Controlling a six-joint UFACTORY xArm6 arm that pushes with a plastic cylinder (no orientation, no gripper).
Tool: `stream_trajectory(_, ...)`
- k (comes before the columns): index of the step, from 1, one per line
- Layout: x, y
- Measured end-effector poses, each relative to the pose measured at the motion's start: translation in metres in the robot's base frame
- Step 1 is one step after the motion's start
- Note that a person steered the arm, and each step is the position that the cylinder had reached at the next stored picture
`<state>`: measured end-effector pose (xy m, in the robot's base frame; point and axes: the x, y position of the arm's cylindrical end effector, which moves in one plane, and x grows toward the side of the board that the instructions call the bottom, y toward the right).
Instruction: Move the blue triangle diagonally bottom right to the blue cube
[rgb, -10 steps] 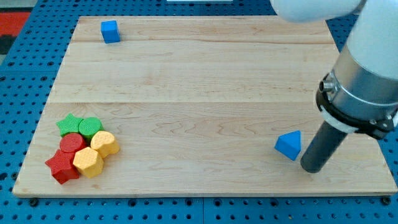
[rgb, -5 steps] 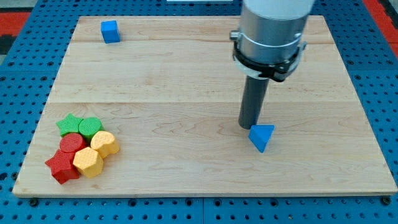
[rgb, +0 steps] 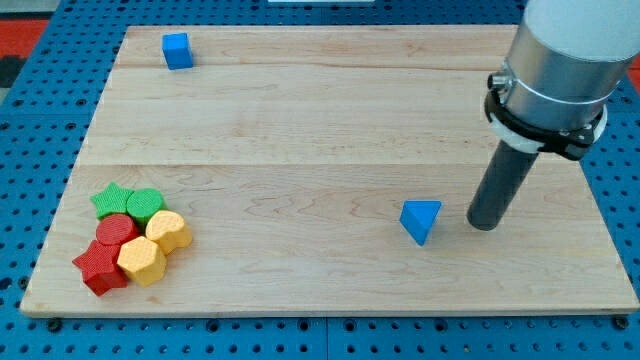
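The blue triangle lies right of the board's middle, toward the view's bottom; my tip stands just to its right, apart from it with bare wood between; it is a plain rod grasping nothing. The blue cube sits near the board's top-left corner, well apart from the triangle, with a wide run of open wood between them. The triangle has room below it and to its right before the board's edges. At the bottom left a tight cluster lies close to the edge: green star, green cylinder, red cylinder, red star and two yellow blocks, touching one another. The arm's upper body is cut off at the view's top and right.
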<state>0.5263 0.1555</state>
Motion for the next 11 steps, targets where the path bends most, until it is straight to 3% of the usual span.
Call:
stream_trajectory(1,0.023,-0.036)
stream_trajectory(2,0.022,-0.038)
stream_trajectory(4,-0.032,-0.083)
stream_trajectory(7,-0.057,-0.203)
stream_trajectory(8,-0.106,-0.213)
stream_trajectory(9,-0.078,-0.209)
stream_trajectory(10,0.009,-0.184)
stream_trajectory(11,0.022,-0.172)
